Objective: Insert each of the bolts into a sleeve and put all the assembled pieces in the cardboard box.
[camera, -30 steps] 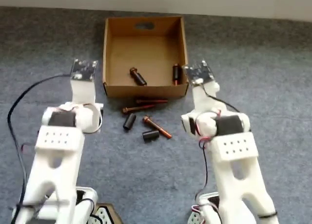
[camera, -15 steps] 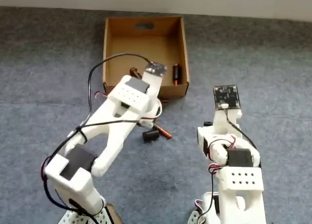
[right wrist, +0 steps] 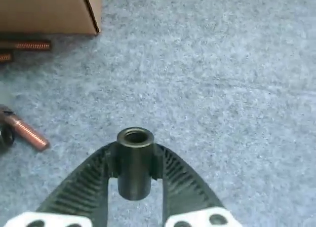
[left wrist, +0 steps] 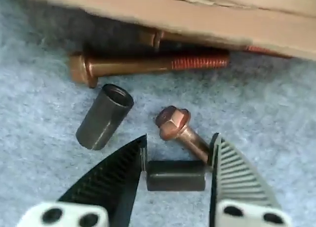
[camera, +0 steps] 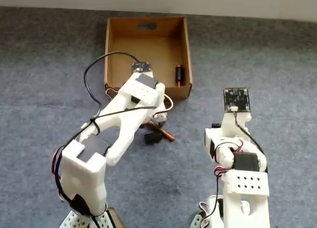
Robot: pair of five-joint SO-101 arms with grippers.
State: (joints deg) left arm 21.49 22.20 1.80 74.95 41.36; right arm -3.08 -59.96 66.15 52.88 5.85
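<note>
Because every bolt wants a sleeve, one sleeve [right wrist: 134, 164] sits in the right gripper [right wrist: 134, 157], jaws pinching it, bore exposed, likely awaiting a bolt. The left gripper [left wrist: 178, 140] holds its jaws wide around a second sleeve [left wrist: 175, 175] by a loose bolt [left wrist: 174, 122], below the cardboard box [camera: 113, 44], upper centre.

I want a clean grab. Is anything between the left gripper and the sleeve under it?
Nothing lies between them: the sleeve sits between the left gripper's open fingers. A bolt lies just beyond it, its shank running to one finger, and might get pinched too.
</note>
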